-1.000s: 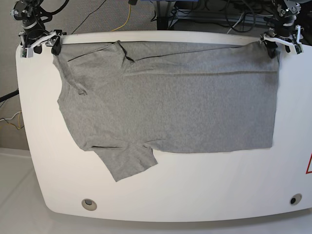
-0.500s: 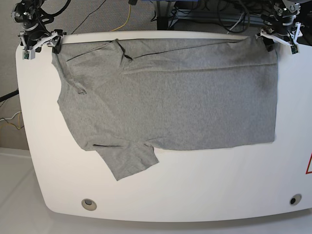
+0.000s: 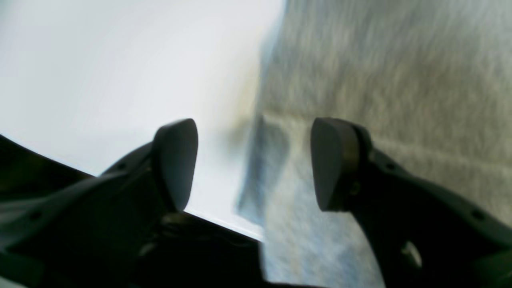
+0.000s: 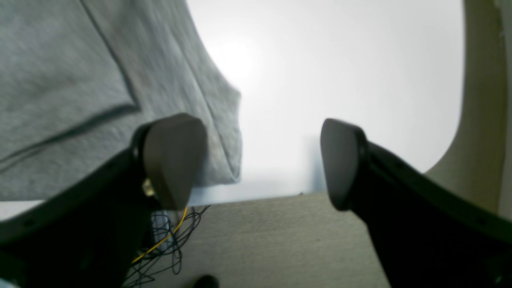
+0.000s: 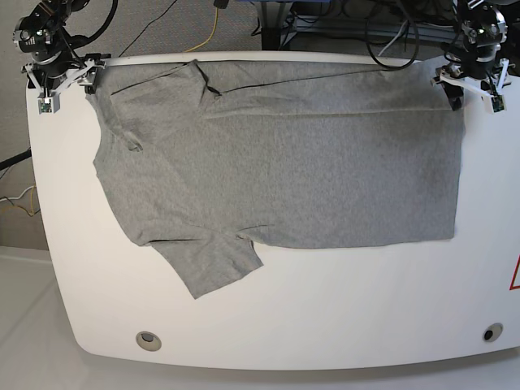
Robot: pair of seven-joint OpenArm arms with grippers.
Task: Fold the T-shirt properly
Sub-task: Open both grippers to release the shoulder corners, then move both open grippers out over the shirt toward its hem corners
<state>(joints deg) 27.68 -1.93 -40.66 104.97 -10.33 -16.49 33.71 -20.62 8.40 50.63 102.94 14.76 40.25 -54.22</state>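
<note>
The grey T-shirt (image 5: 284,162) lies spread across the white table (image 5: 325,325), its far edge at the table's back rim and one sleeve (image 5: 215,268) pointing toward the front. My right gripper (image 5: 65,81) hovers at the shirt's back left corner. In the right wrist view the gripper (image 4: 264,160) stands open, with the T-shirt (image 4: 60,80) behind its left finger and nothing between the pads. My left gripper (image 5: 470,89) is at the back right corner. In its wrist view the gripper (image 3: 254,160) is open over the cloth's edge, the T-shirt (image 3: 400,80) blurred.
Two round holes (image 5: 148,340) (image 5: 492,332) sit near the table's front edge, and a red mark (image 5: 515,275) is at its right rim. Cables, one yellow (image 5: 213,24), and carpet lie behind the table's back rim.
The shirt's far edge has slid slightly back toward the table's rim and its top fold is still there. Both grippers have shifted slightly up, to the front and outward at the corners.
</note>
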